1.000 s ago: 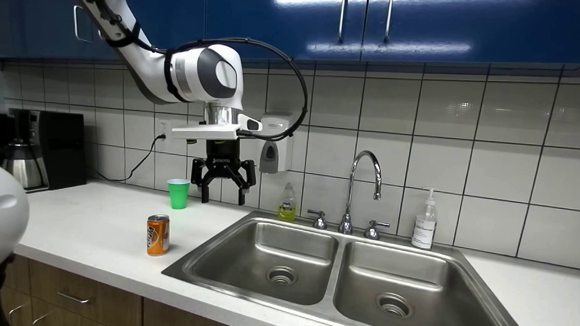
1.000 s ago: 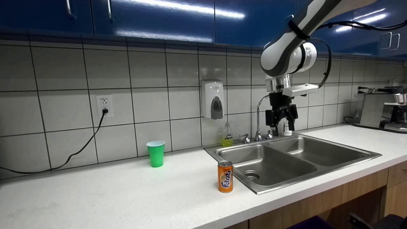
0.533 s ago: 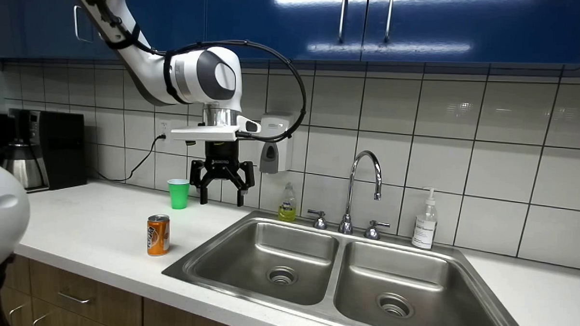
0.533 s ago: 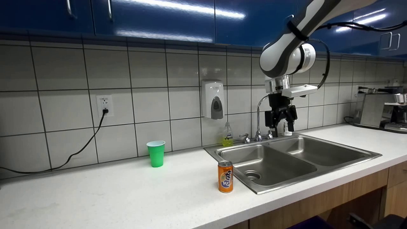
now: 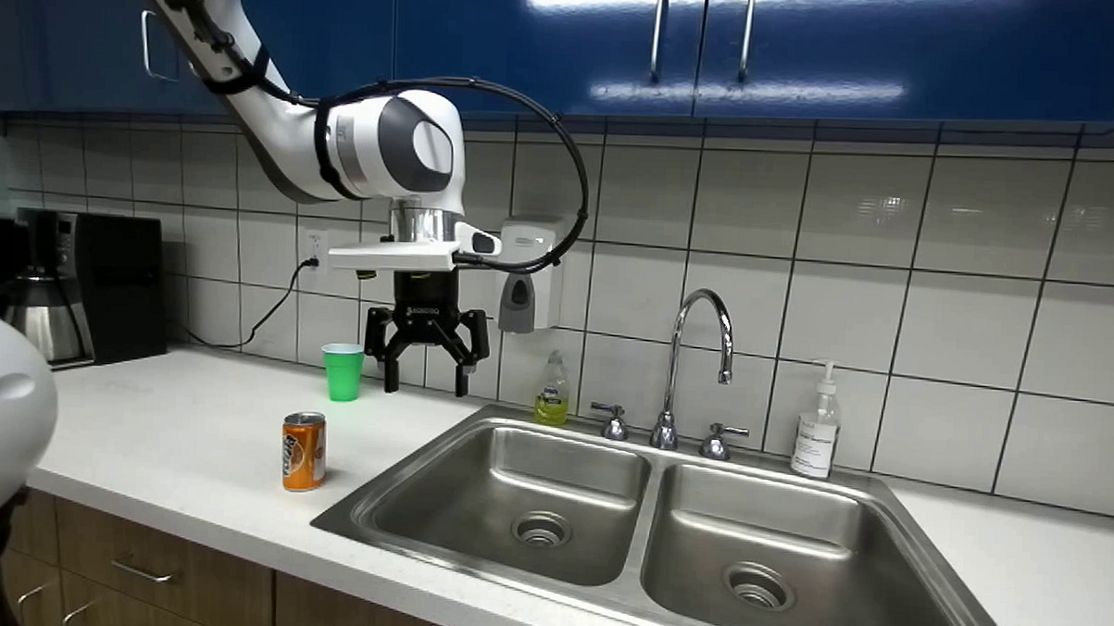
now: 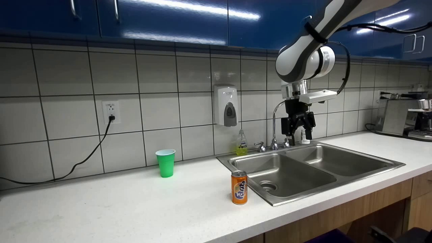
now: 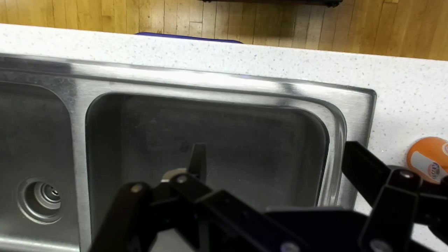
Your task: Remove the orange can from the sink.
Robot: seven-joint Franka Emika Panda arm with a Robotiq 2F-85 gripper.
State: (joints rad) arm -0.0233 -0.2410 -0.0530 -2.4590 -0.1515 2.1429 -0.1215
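An orange can (image 5: 304, 452) stood outside the sink (image 5: 647, 520)

It was upright on the counter (image 5: 182, 439), just beside the sink, with a green cup (image 5: 342, 375) farther back near the tiled wall (image 5: 746, 199). The gripper (image 5: 426, 380) hung in midair, spread wide.

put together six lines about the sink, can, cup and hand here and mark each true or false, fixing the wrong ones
1. The sink has two basins. True.
2. The can and the cup both stand upright. True.
3. The can is in the sink. False: it stands on the counter, beside the sink.
4. The hand is open. True.
5. The hand is holding the cup. False: it holds nothing.
6. The cup is nearer the sink than the can is. False: the can is nearer.
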